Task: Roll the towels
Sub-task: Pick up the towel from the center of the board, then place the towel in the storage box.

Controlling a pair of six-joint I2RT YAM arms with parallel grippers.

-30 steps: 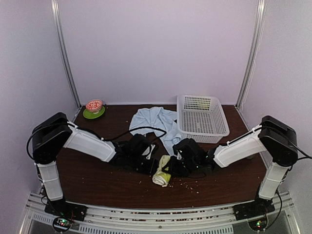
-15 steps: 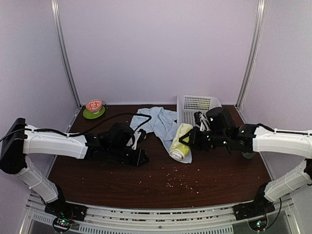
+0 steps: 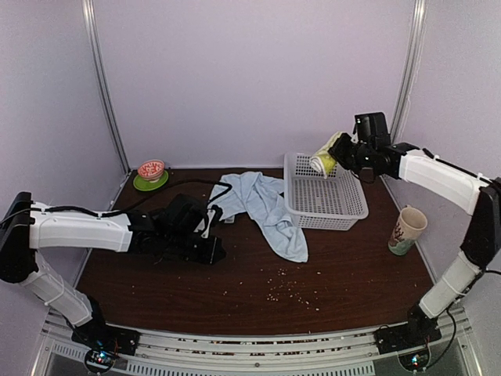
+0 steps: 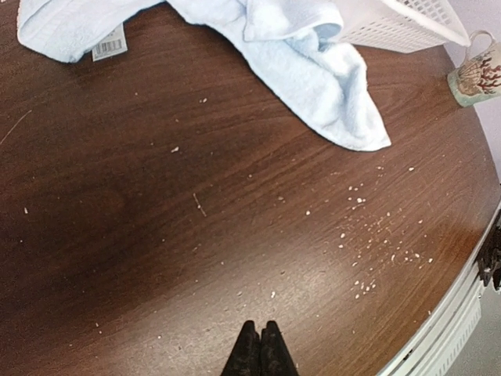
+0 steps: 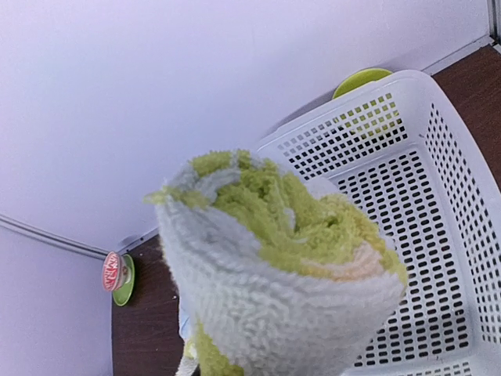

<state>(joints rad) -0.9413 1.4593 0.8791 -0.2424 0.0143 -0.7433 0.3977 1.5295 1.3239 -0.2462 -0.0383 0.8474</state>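
The rolled yellow-green towel [image 3: 323,160] hangs in the air above the back of the white basket [image 3: 344,211], held by my right gripper [image 3: 338,159], which is shut on it. In the right wrist view the roll [image 5: 274,274] fills the lower middle and hides the fingers. The light-blue towel [image 3: 262,202] lies crumpled and unrolled on the table left of the basket; the left wrist view shows its lower corner [image 4: 329,86]. My left gripper [image 3: 213,249] rests low over the table left of centre, shut on nothing, fingertips [image 4: 249,345] together.
A green saucer with a red-patterned bowl [image 3: 150,174] sits at the back left. A patterned mug [image 3: 407,229] stands right of the basket. Crumbs [image 3: 290,291] are scattered on the wood near the front centre.
My right arm has lifted the rolled yellow-green towel from the table's middle up and back to above the basket. The left arm has drawn slightly left and stayed shut.
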